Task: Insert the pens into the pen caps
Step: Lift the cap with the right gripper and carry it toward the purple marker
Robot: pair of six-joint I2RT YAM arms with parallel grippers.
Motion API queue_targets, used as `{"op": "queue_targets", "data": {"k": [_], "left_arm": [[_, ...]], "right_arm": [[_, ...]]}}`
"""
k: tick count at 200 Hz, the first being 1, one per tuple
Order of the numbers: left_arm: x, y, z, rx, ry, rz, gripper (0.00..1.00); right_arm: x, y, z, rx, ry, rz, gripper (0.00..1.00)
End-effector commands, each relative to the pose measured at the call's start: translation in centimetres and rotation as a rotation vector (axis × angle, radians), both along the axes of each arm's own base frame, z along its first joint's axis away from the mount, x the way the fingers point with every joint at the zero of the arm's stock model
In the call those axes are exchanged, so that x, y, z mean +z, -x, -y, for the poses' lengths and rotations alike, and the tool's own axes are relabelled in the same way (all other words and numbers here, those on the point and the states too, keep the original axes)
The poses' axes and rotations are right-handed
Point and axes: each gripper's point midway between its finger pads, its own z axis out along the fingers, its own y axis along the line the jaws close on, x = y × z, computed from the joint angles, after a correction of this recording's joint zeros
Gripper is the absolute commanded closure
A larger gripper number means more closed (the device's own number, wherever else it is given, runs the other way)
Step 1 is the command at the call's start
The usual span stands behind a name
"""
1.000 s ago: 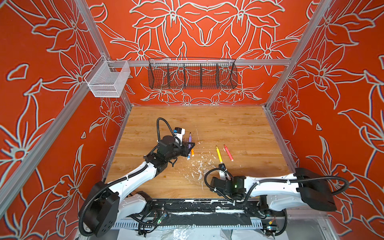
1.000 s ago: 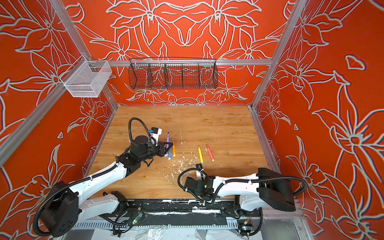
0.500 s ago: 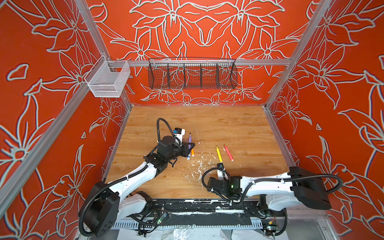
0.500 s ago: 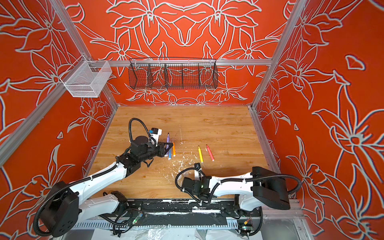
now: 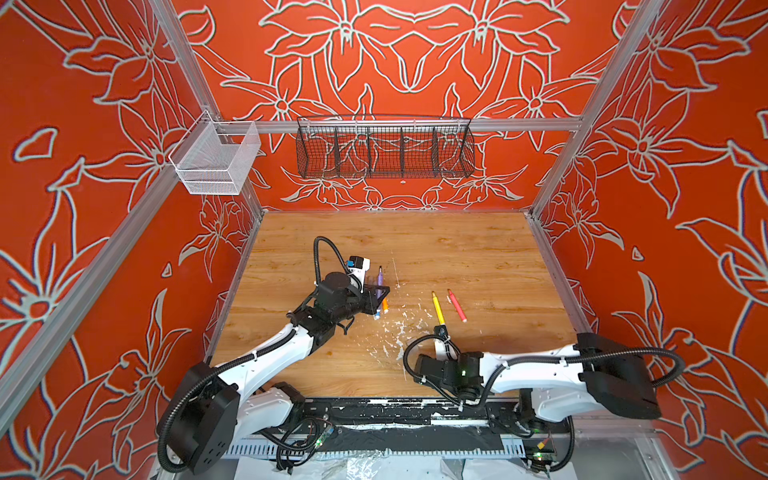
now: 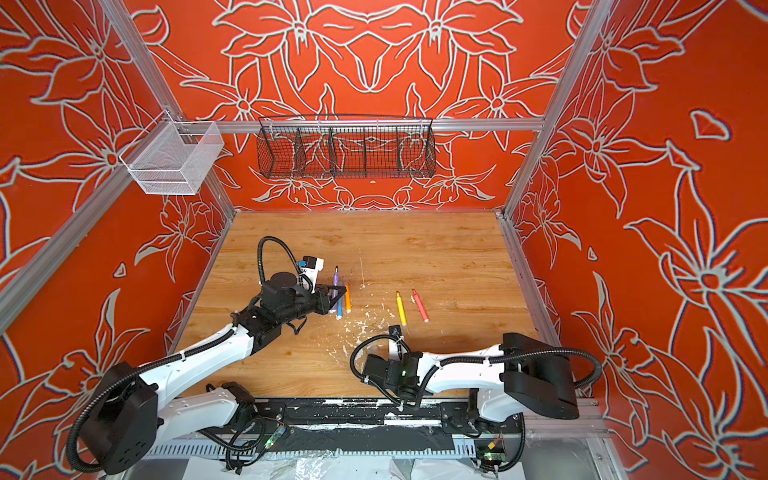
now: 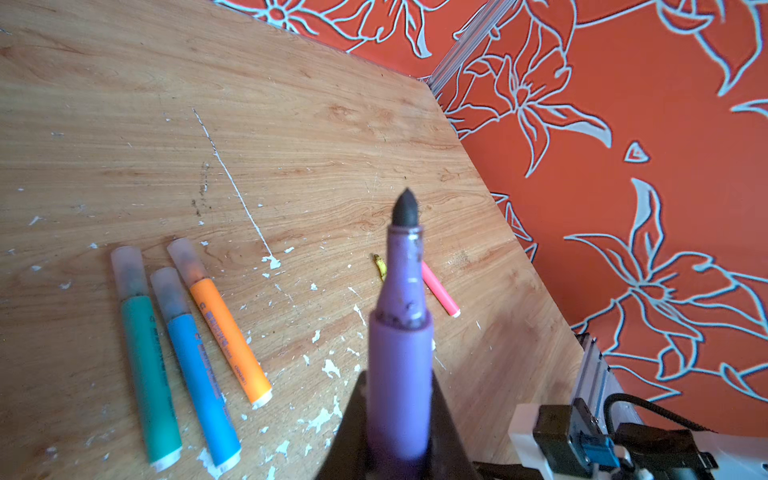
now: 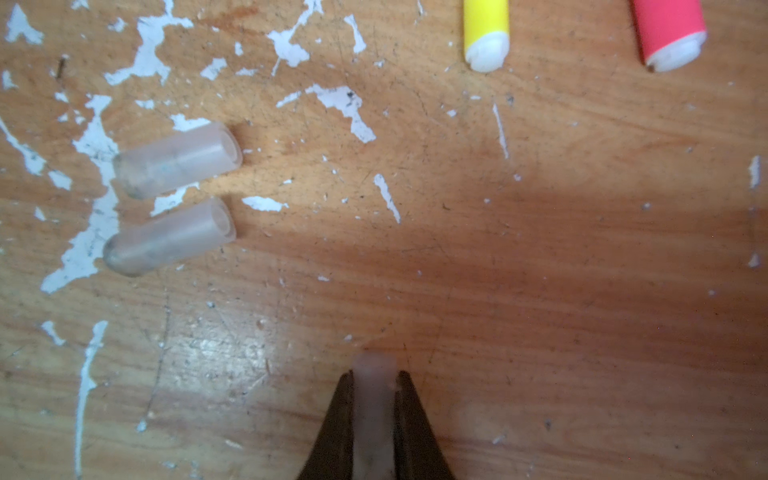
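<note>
Clear plastic cap [image 8: 374,399]: I found it pinched between the right gripper's fingers, low over the wooden table [image 5: 457,249].
Change: within the last second I watched the right gripper [image 8: 374,380] go from half apart to clamped, while its arm edged toward the left arm's side.
Meaning: I judged the cap pick-up done. Lifting it and mating it with a pen came next.
Right gripper: closed on the cap, whose end poked out just past the fingertips.
Left gripper [image 7: 399,399]: closed on the barrel of the purple pen [image 7: 401,316]. It held the pen off the table with the bare dark tip pointing away from the wrist.
Finished pens: green [image 7: 149,374], blue [image 7: 199,374] and orange [image 7: 226,332] lay side by side below the left gripper, each with a cap on.
Waiting pens: yellow [image 8: 486,37] and pink [image 8: 669,37] lay near each other, with no caps that I could see.
Spare caps: two, [image 8: 176,160] and [image 8: 170,237], rested side by side on the paint-flecked wood, apart from the right gripper.
</note>
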Motion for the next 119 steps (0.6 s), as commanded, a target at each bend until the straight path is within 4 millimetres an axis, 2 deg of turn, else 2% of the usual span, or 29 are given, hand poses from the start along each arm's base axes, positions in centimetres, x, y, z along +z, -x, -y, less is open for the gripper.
{"op": "queue_targets", "data": {"k": [1, 25, 37, 53, 71, 119], "left_arm": [[1.0, 0.1, 0.2, -0.018, 0.023, 0.043, 1.00], [1.2, 0.2, 0.5, -0.035, 0.033, 0.049, 1.00], [1.3, 0.3, 0.6, -0.045, 0.035, 0.047, 1.00], [1.3, 0.3, 0.8, -0.056, 0.040, 0.045, 1.00], [1.6, 0.5, 0.9, -0.067, 0.050, 0.053, 1.00], [2.7, 1.9, 2.3, -0.144, 0.088, 0.091, 1.00]], "right_arm": [[-2.2, 1.0, 3.2, -0.024, 0.104, -0.067, 0.91], [-1.8, 0.4, 3.1, -0.028, 0.068, -0.064, 0.93], [-0.9, -0.4, 2.8, -0.029, 0.031, -0.046, 0.93], [1.3, -1.7, 2.2, -0.031, -0.045, -0.004, 0.94], [4.9, -3.5, 1.7, -0.034, -0.148, 0.068, 0.94], [16.3, -7.7, 0.8, -0.048, -0.379, 0.322, 0.96]]}}
